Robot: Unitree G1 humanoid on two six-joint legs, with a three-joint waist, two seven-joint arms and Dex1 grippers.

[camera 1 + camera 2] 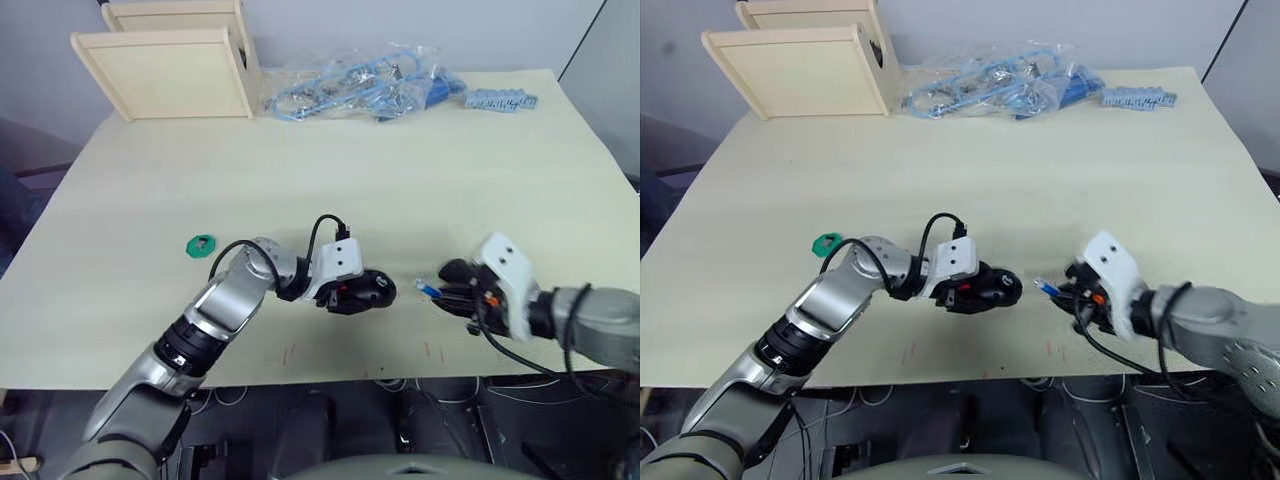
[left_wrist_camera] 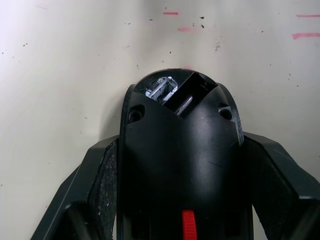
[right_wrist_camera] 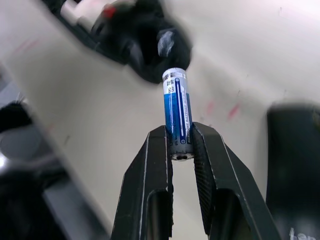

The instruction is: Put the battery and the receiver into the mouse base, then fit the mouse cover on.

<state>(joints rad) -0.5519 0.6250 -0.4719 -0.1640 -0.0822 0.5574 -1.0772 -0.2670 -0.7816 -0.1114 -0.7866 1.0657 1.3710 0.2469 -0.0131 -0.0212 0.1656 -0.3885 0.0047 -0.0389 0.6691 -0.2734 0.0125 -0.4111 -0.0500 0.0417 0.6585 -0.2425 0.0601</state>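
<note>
My left gripper (image 1: 352, 291) is shut on the mouse base (image 1: 372, 290), a black shell held just above the table near its front edge. In the left wrist view the mouse base (image 2: 180, 145) sits between the fingers (image 2: 97, 175), with a red part (image 2: 187, 224) at its near end and an open hollow at its far end. My right gripper (image 1: 443, 291) is shut on the battery (image 1: 428, 290), a blue cylinder whose free end points toward the base, a short gap away. The battery (image 3: 177, 112) stands up from the pads (image 3: 157, 150). The mouse cover (image 3: 295, 165) lies beside the right gripper. The receiver is out of view.
A green round disc (image 1: 201, 244) lies left of the left arm. A wooden rack stands at the table's back left. A plastic bag of blue parts (image 1: 360, 85) and a blue strip (image 1: 500, 99) lie along the back edge.
</note>
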